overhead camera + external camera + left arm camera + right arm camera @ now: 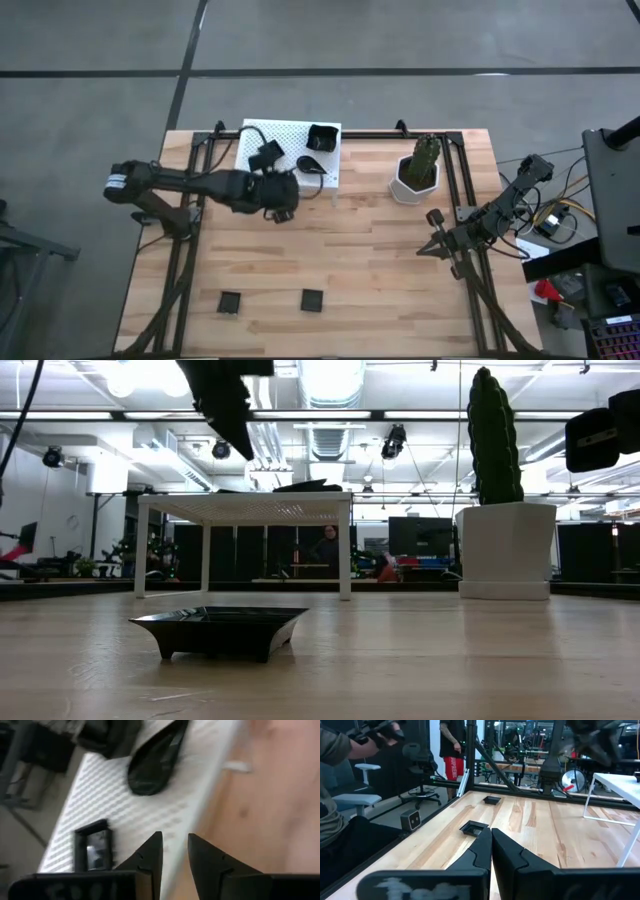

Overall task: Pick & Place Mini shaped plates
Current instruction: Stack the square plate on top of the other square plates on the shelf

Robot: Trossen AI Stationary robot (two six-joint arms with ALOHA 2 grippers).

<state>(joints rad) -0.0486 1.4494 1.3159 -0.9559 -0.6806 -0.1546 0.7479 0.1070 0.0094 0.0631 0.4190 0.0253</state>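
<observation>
A small black square plate (218, 631) with a raised rim sits closest to the low camera, in the lower left of that frame, flat on the wooden table (370, 270); behind it stands the white perforated rack (245, 510) on thin legs, and to the right the white pot (505, 548) holding a tall green cactus (495, 435).

Seen from above, the rack (262, 138) lies in the upper middle of the frame; on it rest three black plates: a raised-rim square (321, 136) at its upper right corner, a small flat square (267, 153) toward its left, and a teardrop plate (310, 165) near its lower right, its long axis running from upper left to lower right; the lower right end is the pointed one. In the left wrist view the teardrop (152, 760) lies diagonally on the rack.

The left gripper (283, 197) hovers at the rack's lower edge, fingers (150, 855) parted by a narrow gap and holding nothing. Two more small square plates sit in the lower left of the overhead frame, one (230, 301) left of the other (312, 300), well apart from the rack.

The right gripper (424, 249) waits at the right of the frame, below the pot (408, 184), fingers (481, 851) pressed together and empty. A person in red shorts (454, 747) stands beyond the table.
</observation>
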